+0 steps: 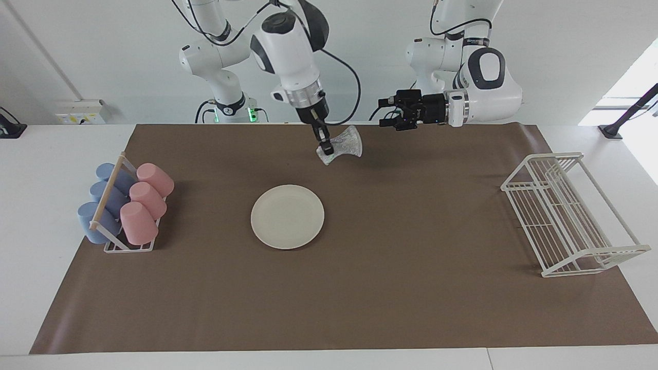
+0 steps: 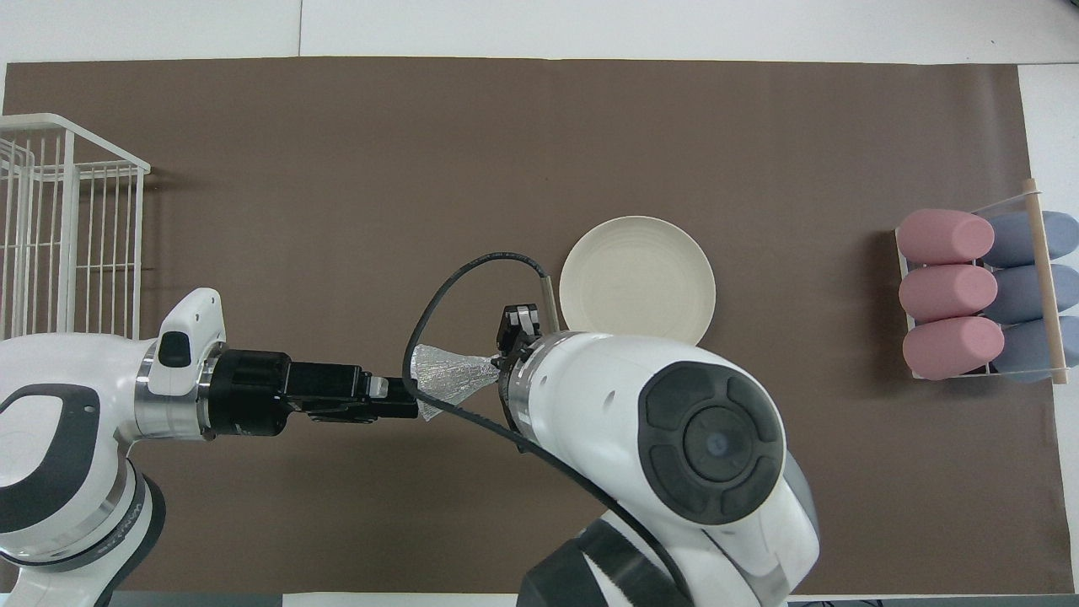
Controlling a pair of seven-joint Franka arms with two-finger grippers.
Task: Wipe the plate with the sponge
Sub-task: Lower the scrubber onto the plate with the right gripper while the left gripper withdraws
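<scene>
Brown paper covers the table (image 1: 411, 288) under a plain white wall. Nearest the robots, the right end effector (image 1: 326, 147) pinches the sponge (image 1: 345, 145) at its middle, in the air above the paper. The sponge looks light, soft and crinkly, so this narrow waist seems the best place to hold. The left end effector (image 1: 395, 117) waits beside it; its jaws are open. Farther out, the plate (image 1: 287, 216) lies flat, probably stiff and smooth. Only the facing view shows the sponge lifted; from overhead the right arm hides the pinch.
</scene>
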